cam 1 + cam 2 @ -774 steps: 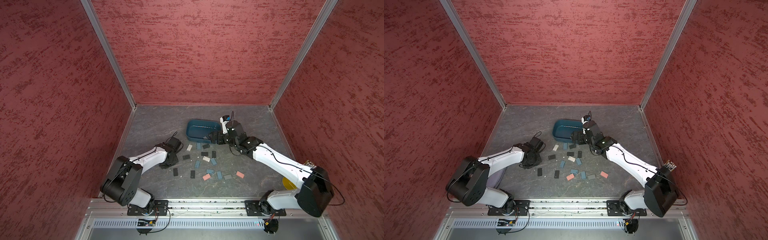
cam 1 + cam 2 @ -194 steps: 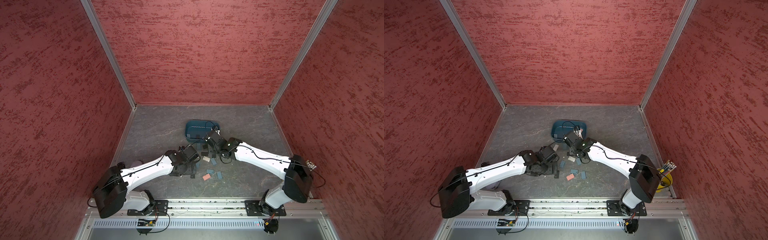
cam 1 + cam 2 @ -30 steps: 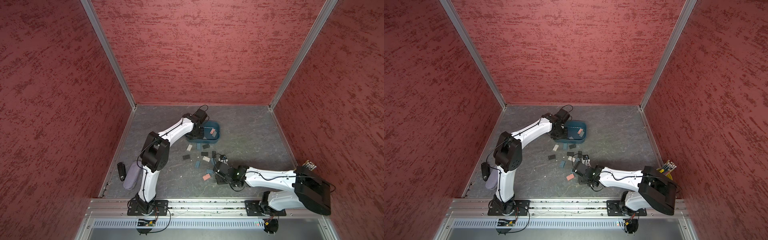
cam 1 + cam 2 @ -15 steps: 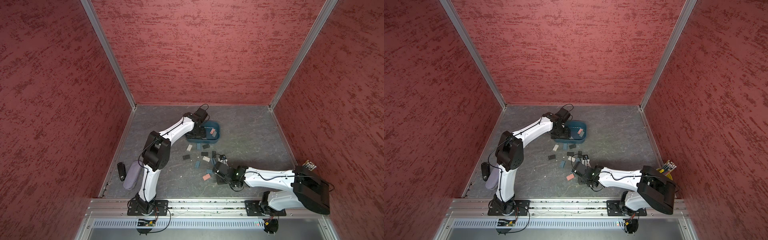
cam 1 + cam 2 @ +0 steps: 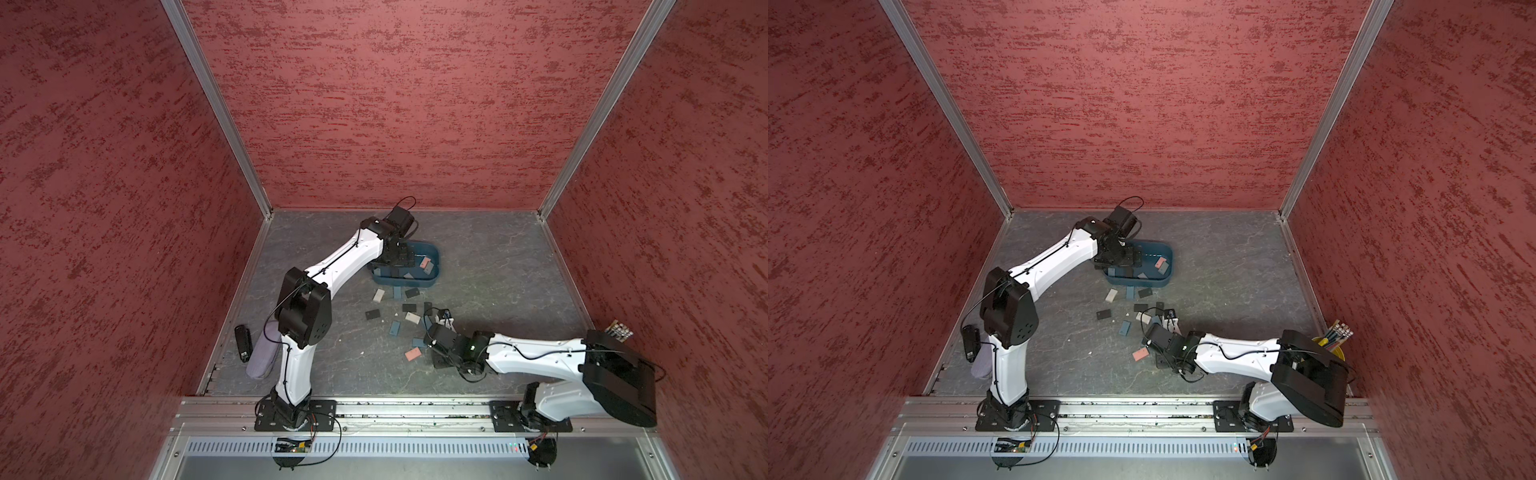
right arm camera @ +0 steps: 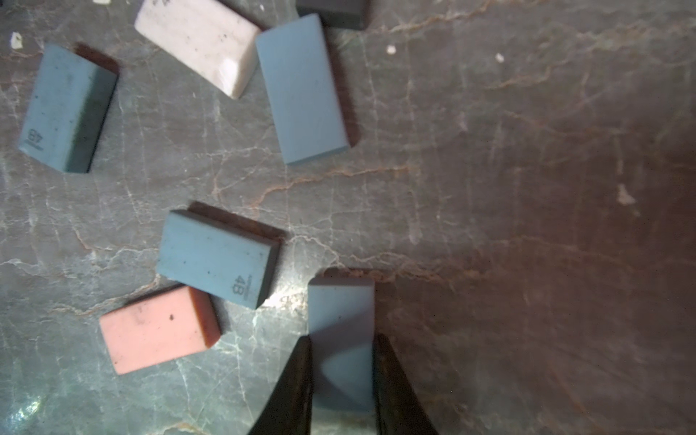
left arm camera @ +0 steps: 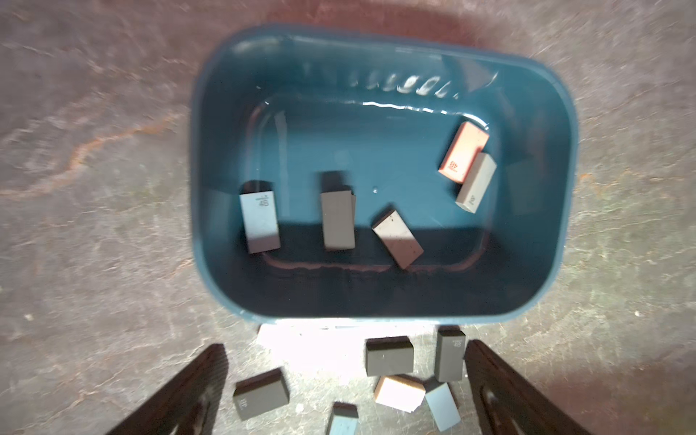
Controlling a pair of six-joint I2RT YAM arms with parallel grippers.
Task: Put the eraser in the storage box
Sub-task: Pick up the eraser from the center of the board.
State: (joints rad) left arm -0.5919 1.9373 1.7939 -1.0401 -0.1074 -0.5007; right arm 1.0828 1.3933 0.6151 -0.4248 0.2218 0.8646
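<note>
Nearest, a blue-grey eraser (image 6: 341, 305) down at the table (image 6: 527, 188) was clamped across its narrow sides by the right gripper (image 6: 341, 341); it was judged light, rubbery and grippy, with bare surface alongside. Farther off, the left gripper (image 7: 344, 356) was held spread and empty above the low-walled storage box (image 7: 196, 150).

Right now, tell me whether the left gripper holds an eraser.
No, the left gripper hangs wide open and empty above the storage box.

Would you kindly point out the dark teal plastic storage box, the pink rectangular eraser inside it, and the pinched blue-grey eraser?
storage box (image 7: 222, 143): left wrist view, inner wall.
pink eraser (image 7: 463, 152): left wrist view, top face.
blue-grey eraser (image 6: 341, 316): right wrist view, top face.
</note>
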